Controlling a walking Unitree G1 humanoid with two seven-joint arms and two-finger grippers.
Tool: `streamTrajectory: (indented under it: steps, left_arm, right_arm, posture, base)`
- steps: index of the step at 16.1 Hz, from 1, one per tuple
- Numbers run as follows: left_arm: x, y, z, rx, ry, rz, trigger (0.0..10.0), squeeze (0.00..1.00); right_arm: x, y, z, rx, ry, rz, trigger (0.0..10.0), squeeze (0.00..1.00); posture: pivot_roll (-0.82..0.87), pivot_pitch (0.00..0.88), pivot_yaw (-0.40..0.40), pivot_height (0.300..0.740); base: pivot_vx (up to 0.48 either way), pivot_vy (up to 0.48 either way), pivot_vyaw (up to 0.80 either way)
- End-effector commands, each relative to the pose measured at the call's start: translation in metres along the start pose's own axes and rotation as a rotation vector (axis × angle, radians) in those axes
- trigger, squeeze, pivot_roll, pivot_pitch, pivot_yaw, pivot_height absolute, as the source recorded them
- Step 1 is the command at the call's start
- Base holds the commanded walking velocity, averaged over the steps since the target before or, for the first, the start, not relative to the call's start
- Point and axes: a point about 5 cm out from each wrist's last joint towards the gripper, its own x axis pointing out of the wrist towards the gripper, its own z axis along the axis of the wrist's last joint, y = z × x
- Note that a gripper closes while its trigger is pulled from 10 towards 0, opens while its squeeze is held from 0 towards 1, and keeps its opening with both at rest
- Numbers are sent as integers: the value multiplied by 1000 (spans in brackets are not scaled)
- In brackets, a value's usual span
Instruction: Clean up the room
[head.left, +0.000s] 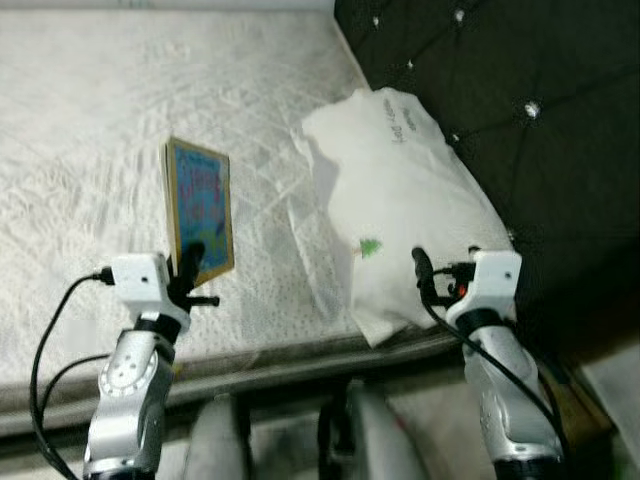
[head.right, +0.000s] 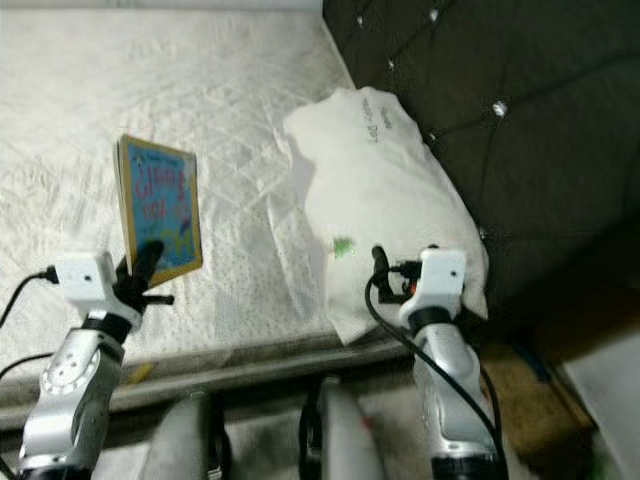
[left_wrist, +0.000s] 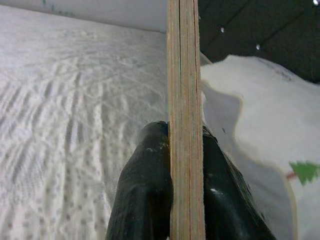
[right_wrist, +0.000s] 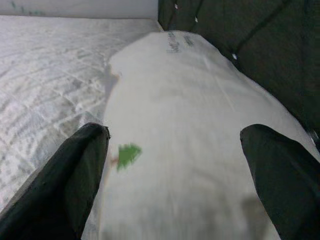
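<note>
Arms: two silver arms rise from the near edge, one at each side.
Bed (head.left: 90, 130): white quilted mattress, spread wide beneath everything.
Headboard (head.left: 520, 90): dark, tufted, along the robot's right.
Pillow (head.left: 400, 200): white, small green mark — lying against the headboard.
Book (head.left: 200, 208): colourful cover, held upright above the mattress, left of the pillow.
Left gripper (left_wrist: 186, 165): fingers clamped on the book's lower edge.
Right gripper (right_wrist: 175, 150): fingers spread wide — just before the pillow.

open mattress (head.left: 90, 130) lies free to the left; the white pillow (head.left: 400, 200) blocks the right, pressed against the dark tufted headboard (head.left: 520, 110)
</note>
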Motion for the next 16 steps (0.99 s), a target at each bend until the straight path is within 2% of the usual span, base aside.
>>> streamTrajectory:
  steps: [1,9,11,16]
  left_arm:
    - [2,-3,5,-1,-27,-5,10000,0]
    - [1,1,4,-1,-22,24,10000,0]
    - [1,-1,5,-9,-34,-1,10000,0]
    - [1,1,6,-8,-35,-2,10000,0]
  right_arm:
    - [-1,-5,0,-2,5,-15,10000,0]
    - [1,-4,0,-16,6,-2,10000,0]
    - [2,-2,1,-20,2,2,10000,0]
    - [1,-3,2,-29,2,1,10000,0]
  posture:
    - [17,149,-79,631]
    - [21,146,-89,631]
    - [23,156,-87,631]
    - [14,167,-90,631]
  base:
    - [0,0,0]
    - [0,0,0]
    - [0,0,0]
    - [323,0,0]
